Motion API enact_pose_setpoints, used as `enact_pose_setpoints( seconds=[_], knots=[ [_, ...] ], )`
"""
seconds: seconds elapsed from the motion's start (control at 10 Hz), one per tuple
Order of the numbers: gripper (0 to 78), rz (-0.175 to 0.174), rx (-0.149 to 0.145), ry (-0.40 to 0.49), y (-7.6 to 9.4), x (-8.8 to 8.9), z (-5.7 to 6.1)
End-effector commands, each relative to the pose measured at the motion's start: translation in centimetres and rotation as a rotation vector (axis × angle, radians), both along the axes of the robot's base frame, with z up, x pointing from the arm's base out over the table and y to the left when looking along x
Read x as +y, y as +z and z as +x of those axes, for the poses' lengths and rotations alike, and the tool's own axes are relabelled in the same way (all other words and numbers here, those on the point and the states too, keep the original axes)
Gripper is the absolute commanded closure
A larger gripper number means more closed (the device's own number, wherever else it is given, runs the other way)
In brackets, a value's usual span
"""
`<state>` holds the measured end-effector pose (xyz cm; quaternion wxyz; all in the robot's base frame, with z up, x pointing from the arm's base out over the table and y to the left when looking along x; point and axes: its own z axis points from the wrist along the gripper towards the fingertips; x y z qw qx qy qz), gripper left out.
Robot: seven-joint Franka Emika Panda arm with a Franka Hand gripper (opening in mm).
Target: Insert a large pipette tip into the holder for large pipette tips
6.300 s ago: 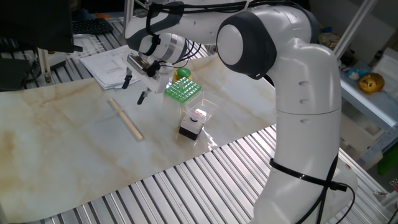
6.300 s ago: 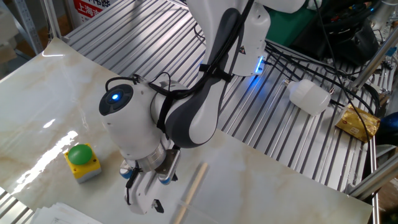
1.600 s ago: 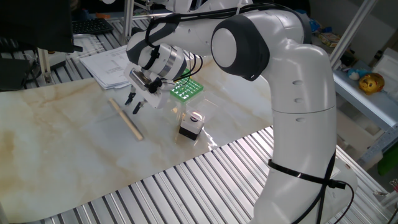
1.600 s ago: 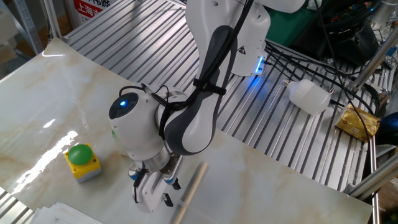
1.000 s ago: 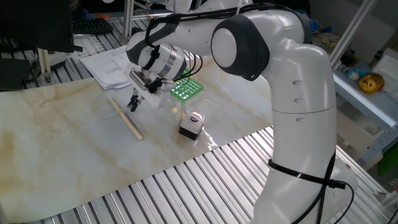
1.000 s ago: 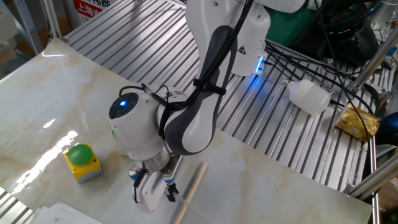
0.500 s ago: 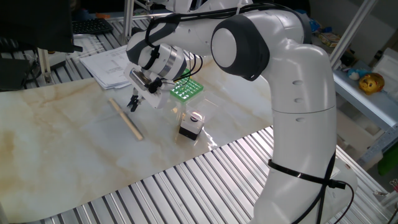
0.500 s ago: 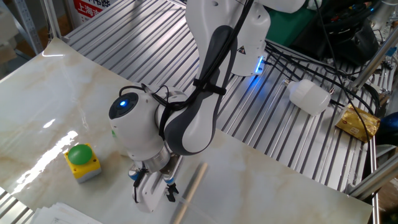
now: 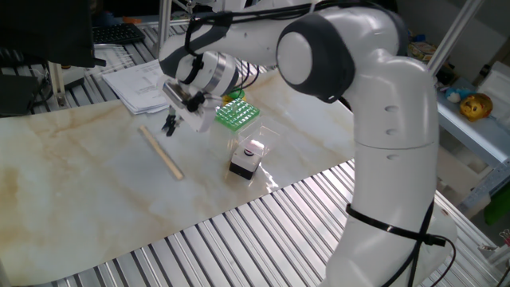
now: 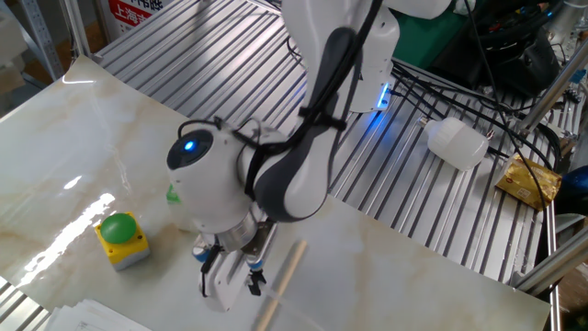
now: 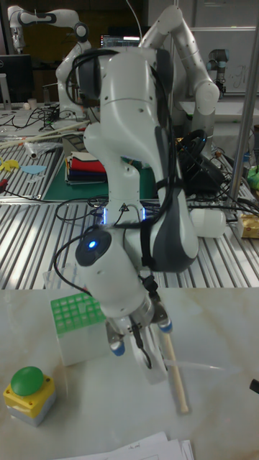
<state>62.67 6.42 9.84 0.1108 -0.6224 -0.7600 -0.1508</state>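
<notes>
The holder for large pipette tips (image 9: 237,114) is a small bright green rack with a grid of holes, also seen in the tall view (image 11: 72,316). It stands just right of my gripper (image 9: 169,126). The gripper hangs a little above the marble top with its fingers closed. In the tall view a thin clear large pipette tip (image 11: 198,368) sticks out sideways at the fingers of the gripper (image 11: 147,363). In the other fixed view the arm hides most of the rack, and the gripper (image 10: 251,281) points down beside the wooden stick.
A wooden stick (image 9: 162,153) lies on the marble top just below the gripper. A small black and white box (image 9: 247,159) sits in front of the rack. A green button on a yellow box (image 10: 119,237) stands nearby. Papers (image 9: 143,80) lie at the back.
The fingers went from open to shut a moment ago. Since half a second ago the gripper has come down slightly toward the table.
</notes>
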Motion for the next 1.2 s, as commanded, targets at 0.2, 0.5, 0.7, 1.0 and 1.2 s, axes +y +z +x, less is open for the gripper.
enact_pose_setpoints(
  seconds=[0.2, 0.5, 0.7, 1.0, 1.2],
  knots=[
    [76.4, -0.082, -0.05, -0.032, 4.6, 0.5, 0.0],
    [76.4, -0.09, -0.062, -0.008, 7.1, 0.2, -0.3],
    [76.4, -0.15, -0.094, 0.029, 9.4, -0.3, -0.8],
    [76.4, -0.201, -0.111, 0.047, 10.5, -0.6, -1.1],
    [76.4, -0.227, -0.122, 0.064, 12.0, -1.2, -1.6]
  ],
)
